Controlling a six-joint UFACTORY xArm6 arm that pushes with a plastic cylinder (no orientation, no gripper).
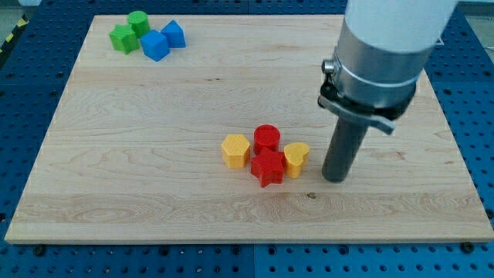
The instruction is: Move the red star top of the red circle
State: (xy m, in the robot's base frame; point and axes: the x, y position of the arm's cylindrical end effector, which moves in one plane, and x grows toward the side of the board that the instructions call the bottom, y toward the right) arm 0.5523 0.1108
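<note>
The red star (268,167) lies on the wooden board (154,154) near the middle, just below the red circle (267,138) and touching it. My tip (335,179) rests on the board to the right of the star, about a block's width beyond the yellow block on the star's right. It touches no block.
A yellow hexagon (235,150) sits left of the red pair and a yellow heart-like block (296,157) sits right of it. At the view's top left, a green star (123,37), a green cylinder (139,22) and two blue blocks (155,45) (174,34) are clustered.
</note>
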